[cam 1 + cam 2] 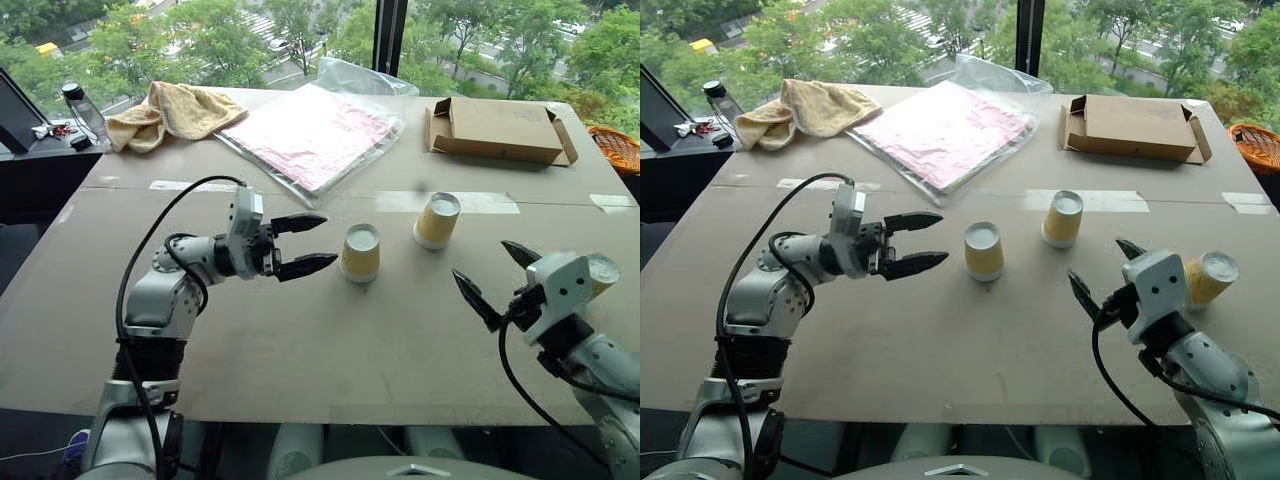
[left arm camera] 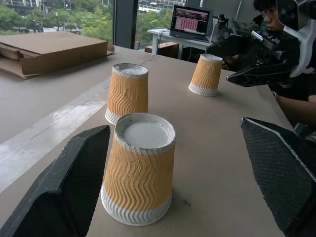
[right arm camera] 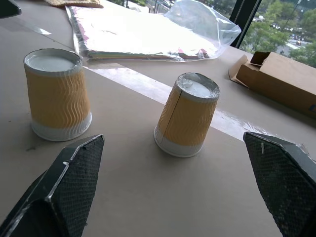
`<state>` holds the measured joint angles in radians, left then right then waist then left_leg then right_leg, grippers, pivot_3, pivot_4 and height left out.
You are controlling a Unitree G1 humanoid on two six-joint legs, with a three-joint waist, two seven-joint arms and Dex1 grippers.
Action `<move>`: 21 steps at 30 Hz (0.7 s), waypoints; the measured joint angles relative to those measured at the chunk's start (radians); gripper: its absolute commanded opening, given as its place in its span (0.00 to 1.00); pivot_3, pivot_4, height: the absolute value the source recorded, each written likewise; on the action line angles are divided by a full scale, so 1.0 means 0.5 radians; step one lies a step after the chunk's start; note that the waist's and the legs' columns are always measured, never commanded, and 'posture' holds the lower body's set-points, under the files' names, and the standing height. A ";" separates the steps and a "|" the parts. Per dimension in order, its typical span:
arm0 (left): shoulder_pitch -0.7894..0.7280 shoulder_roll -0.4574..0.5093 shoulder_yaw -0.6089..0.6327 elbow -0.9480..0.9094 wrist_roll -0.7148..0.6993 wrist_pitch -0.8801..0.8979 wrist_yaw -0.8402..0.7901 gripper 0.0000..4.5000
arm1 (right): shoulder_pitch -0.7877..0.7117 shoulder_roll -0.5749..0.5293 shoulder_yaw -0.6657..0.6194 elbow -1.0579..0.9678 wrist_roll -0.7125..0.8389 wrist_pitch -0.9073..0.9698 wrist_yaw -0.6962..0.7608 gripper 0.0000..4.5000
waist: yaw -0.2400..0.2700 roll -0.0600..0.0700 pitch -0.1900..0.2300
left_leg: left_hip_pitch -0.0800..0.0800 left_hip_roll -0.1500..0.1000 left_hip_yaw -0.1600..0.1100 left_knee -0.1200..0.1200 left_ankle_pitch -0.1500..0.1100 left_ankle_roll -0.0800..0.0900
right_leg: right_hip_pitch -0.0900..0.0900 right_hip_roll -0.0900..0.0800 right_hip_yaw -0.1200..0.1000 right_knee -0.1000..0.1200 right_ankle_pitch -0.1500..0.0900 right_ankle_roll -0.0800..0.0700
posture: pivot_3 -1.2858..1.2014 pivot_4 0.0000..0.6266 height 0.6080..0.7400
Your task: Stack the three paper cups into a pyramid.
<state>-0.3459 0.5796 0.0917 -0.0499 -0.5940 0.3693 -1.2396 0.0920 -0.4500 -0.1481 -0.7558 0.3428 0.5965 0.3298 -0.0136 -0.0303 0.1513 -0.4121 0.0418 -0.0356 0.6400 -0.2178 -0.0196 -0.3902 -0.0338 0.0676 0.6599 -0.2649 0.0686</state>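
Observation:
Three paper cups stand upside down and apart on the brown table [image 1: 300,350]. One cup [image 1: 360,253] is at the centre, a second cup [image 1: 437,220] is just behind and right of it, and the third cup [image 1: 603,272] sits at the far right. My left gripper [image 1: 322,242] is open and level, pointing right at the centre cup, a short gap away. In the left wrist view that cup [image 2: 139,168] sits between the fingers, untouched. My right gripper [image 1: 480,262] is open and holds nothing. It points toward the two middle cups, with the third cup behind it.
Along the table's far side lie a cardboard box [image 1: 500,130], a plastic bag of pink sheets [image 1: 315,135] and a yellow towel [image 1: 175,110]. A bottle [image 1: 82,108] stands at the far left, a wicker basket [image 1: 615,148] at the far right. A person [image 2: 291,94] sits beyond the table.

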 measured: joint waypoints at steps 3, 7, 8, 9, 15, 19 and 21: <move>0.177 0.103 0.071 -0.176 -0.092 0.097 0.007 0.97 | -0.391 0.013 0.092 0.305 -0.046 0.114 -0.054 1.00 | -0.002 0.001 0.002 | -0.001 0.000 -0.001 -0.003 0.000 0.000 | -0.002 0.001 -0.001 0.000 0.000 0.000 | 0.52 0.24 1.00; 0.335 0.232 0.246 -0.361 -0.278 0.259 0.031 0.97 | -0.707 0.067 0.180 0.641 -0.091 0.194 -0.081 1.00 | 0.000 0.005 0.005 | -0.004 0.000 0.000 -0.006 0.000 0.000 | -0.006 0.000 -0.001 0.000 0.000 0.000 | 0.52 0.24 1.00; 0.369 0.245 0.281 -0.406 -0.303 0.272 0.042 0.97 | -0.756 0.088 0.195 0.698 -0.093 0.203 -0.082 1.00 | 0.002 0.005 0.005 | -0.004 0.000 0.000 -0.006 0.000 0.000 | -0.006 0.000 -0.001 0.000 0.000 0.000 | 0.52 0.24 1.00; 0.410 0.252 0.304 -0.447 -0.325 0.286 0.053 0.97 | -0.796 0.106 0.206 0.753 -0.095 0.205 -0.081 1.00 | 0.003 0.005 0.005 | -0.004 0.000 0.000 -0.007 0.000 0.000 | -0.006 0.000 -0.001 -0.001 0.000 0.000 | 0.52 0.24 1.00; 0.541 0.269 0.356 -0.597 -0.432 0.361 0.134 0.97 | -0.961 0.164 0.259 1.043 -0.131 0.197 -0.070 1.00 | -0.009 0.006 0.006 | -0.003 0.000 0.001 -0.006 0.000 0.000 | -0.007 0.000 0.000 0.002 0.000 0.000 | 0.52 0.24 1.00; 0.589 0.274 0.363 -0.677 -0.481 0.388 0.175 1.00 | -1.031 0.203 0.264 1.214 -0.143 0.158 -0.062 0.70 | -0.009 0.006 0.006 | -0.003 0.000 0.001 -0.007 0.000 0.000 | -0.007 0.000 0.000 0.002 0.000 0.000 | 0.52 0.24 1.00; 0.607 0.282 0.364 -0.679 -0.504 0.394 0.178 1.00 | -1.033 0.211 0.264 1.235 -0.144 0.127 -0.050 0.48 | -0.010 0.006 0.006 | -0.003 0.000 0.001 -0.007 0.000 0.000 | -0.008 0.000 0.000 0.002 0.000 0.000 | 0.52 0.24 1.00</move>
<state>-0.0425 0.7204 0.2736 -0.3895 -0.8459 0.5662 -1.1506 -0.4244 -0.3444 -0.0160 -0.1385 0.2708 0.6600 0.3050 -0.0184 -0.0272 0.1541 -0.4138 0.0417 -0.0349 0.6366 -0.2178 -0.0195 -0.3941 -0.0337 0.0675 0.6606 -0.2647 0.0685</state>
